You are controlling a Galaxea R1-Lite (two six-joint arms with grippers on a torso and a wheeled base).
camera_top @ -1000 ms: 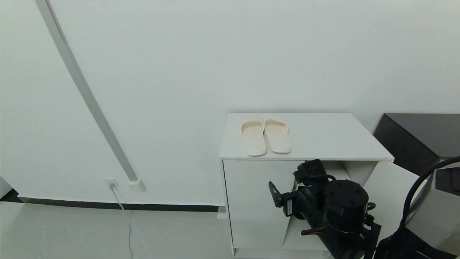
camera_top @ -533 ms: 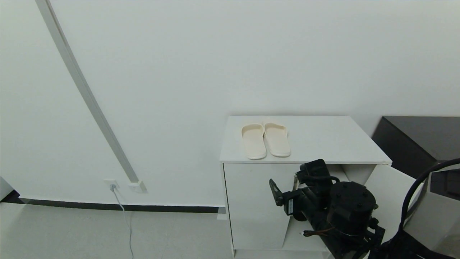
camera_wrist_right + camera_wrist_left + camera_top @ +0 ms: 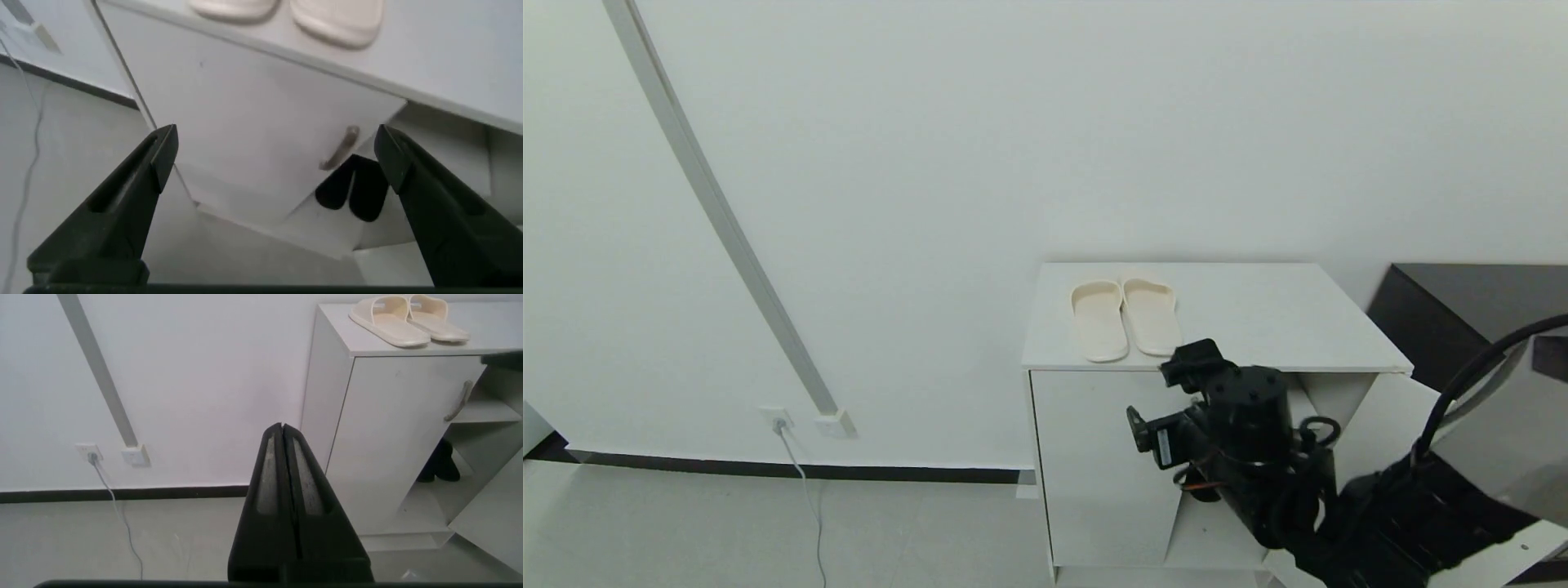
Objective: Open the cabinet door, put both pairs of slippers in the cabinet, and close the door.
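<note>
**Slippers: cream pair [image 3: 1127, 317] next**

My right pincer [image 3: 275, 143] hangs wide open, empty, before the cabinet [image 3: 1258, 314]; left pincer [image 3: 283, 437] closed, empty. Cream pair sits on top. I'd clear the top's edge first, then pinch both inner sides together.

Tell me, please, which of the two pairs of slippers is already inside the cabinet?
The dark pair, standing below the shelf in the open side of the cabinet; the cream pair lies on its top instead.
</note>
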